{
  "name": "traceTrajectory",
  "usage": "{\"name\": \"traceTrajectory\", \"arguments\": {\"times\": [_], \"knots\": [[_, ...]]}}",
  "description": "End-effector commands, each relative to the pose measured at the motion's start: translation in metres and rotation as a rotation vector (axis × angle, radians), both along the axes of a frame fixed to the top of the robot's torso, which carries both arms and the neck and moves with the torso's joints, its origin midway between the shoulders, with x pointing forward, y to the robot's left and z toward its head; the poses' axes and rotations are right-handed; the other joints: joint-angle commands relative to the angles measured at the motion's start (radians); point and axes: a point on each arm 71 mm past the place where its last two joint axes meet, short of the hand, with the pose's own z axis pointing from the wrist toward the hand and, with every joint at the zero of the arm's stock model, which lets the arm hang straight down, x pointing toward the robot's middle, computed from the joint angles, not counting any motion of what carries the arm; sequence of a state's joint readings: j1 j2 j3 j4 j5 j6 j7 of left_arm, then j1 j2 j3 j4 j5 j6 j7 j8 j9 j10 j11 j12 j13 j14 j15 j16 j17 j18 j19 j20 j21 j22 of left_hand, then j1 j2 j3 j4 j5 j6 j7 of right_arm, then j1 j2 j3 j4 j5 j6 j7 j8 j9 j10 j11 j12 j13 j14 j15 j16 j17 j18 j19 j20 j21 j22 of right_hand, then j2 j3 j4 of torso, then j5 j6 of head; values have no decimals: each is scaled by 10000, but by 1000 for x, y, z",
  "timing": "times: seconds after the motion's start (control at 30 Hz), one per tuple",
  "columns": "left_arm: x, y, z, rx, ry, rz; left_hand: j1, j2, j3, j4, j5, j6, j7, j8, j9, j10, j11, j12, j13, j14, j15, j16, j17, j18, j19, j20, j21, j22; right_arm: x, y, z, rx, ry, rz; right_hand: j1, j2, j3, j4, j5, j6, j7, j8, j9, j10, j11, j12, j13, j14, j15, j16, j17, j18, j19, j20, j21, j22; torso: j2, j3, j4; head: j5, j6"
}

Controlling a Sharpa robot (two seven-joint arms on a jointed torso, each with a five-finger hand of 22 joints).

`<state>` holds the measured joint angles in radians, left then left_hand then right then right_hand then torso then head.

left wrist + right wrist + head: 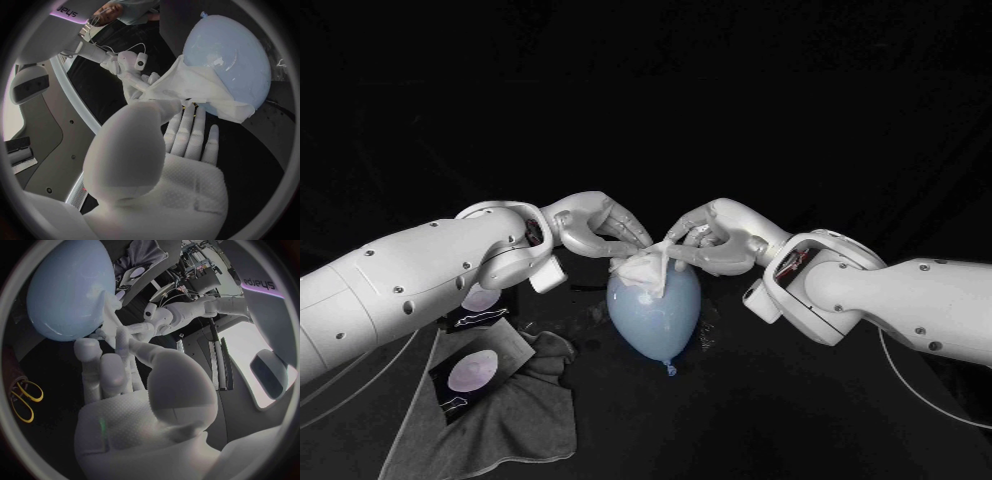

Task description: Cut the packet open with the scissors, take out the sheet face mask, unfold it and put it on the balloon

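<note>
Fingers (599, 240) of the right hand (715, 243) pinch the one sheet mask (643, 268), which is draped over the far end of the single balloon (653, 318) lying mid-bench (776, 420). Two packets (473, 372) lie on a grey cloth (531, 415) toward the left edge, just beside the balloon (one pair of scissors (24, 397) lies near the right hand).

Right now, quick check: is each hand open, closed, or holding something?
Left hand: part open, by the sheet mask at the top of the balloon.
Right hand: pinching the same sheet mask from the opposite side.
</note>
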<state>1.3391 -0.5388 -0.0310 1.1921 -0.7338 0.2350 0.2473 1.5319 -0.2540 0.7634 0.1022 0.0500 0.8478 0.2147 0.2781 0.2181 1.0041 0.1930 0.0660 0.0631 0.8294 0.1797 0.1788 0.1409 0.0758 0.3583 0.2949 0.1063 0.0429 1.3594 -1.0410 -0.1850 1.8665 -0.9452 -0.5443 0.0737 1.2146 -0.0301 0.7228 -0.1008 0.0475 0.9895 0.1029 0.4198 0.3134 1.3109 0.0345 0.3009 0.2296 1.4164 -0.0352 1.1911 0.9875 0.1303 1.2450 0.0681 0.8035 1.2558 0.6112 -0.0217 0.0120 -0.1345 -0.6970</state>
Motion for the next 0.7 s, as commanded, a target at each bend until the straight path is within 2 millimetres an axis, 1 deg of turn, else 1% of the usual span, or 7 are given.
{"name": "traceTrajectory", "arguments": {"times": [0.03,0.2,0.27,0.37,0.4,0.43,0.7], "knots": [[-7,-6,1,-397,1050,-744,-594,-224,-360,-61,-19,-101,111,13,32,28,33,-27,9,-148,35,-128,6,-176,-372,7,-173,-40,2,2,4,-125,-317,-4,42,27,23,-28,25,91,6,27,1674,22,-57,2,13,43,-52,39,8,107,71,-7,34,1,0,6,5,42,35],[-9,-8,1,-417,1143,-832,-1213,-256,-1475,-142,-17,-507,110,-181,-11,-522,191,-63,-13,-331,151,-334,-12,-161,-436,5,-246,-25,3,4,7,-100,-403,26,42,22,23,-28,24,92,6,28,1678,22,-58,2,16,50,-54,44,14,104,81,-8,55,10,-4,3,-2,69,49],[-8,-9,1,-449,1088,-777,-852,505,-4097,-126,-49,-1033,108,-444,-99,-1818,113,48,8,-1417,271,-821,-244,-147,-459,-6,-315,-20,3,5,8,-94,-419,43,42,22,23,-28,24,92,6,28,1678,22,-58,2,16,50,-54,44,14,104,81,-8,55,10,-5,3,-3,70,57],[-7,-10,2,-512,911,-646,294,548,-6554,795,-9,-3136,-178,-1268,-661,-4513,-159,-178,-143,-3464,229,-1321,-636,-147,-582,-8,-395,-34,3,7,9,-93,-433,78,42,22,23,-28,24,92,6,28,1678,22,-58,2,16,50,-54,44,14,104,81,-8,55,10,-4,3,-5,81,86],[-7,-10,2,-527,824,-594,980,392,-6855,1753,17,-3331,-259,-1352,-711,-4840,-224,-132,-137,-3769,222,-1284,-690,-136,-598,-21,-419,-31,3,7,9,-93,-436,88,42,22,23,-28,24,92,6,28,1678,22,-58,2,16,50,-54,44,14,104,81,-8,55,10,-2,4,-5,84,90],[-6,-10,3,-529,761,-563,1154,249,-6928,1924,10,-3505,-284,-1417,-755,-5077,-260,-203,-169,-4022,223,-1340,-733,-133,-600,-17,-426,-31,3,7,9,-92,-438,95,42,22,23,-28,24,92,6,28,1678,22,-58,2,16,50,-54,44,14,104,81,-8,55,10,-2,4,-5,84,90],[-6,-14,4,-369,76,-431,1547,202,-6759,1943,16,-3747,-205,-1505,-803,-5807,-331,-248,-209,-4426,267,-1348,-793,-61,-681,-62,-483,-40,0,10,10,-53,-441,209,43,19,26,-28,23,92,5,28,1682,22,-59,1,20,58,-55,51,22,99,99,-9,91,27,3,3,-10,110,158]]}}
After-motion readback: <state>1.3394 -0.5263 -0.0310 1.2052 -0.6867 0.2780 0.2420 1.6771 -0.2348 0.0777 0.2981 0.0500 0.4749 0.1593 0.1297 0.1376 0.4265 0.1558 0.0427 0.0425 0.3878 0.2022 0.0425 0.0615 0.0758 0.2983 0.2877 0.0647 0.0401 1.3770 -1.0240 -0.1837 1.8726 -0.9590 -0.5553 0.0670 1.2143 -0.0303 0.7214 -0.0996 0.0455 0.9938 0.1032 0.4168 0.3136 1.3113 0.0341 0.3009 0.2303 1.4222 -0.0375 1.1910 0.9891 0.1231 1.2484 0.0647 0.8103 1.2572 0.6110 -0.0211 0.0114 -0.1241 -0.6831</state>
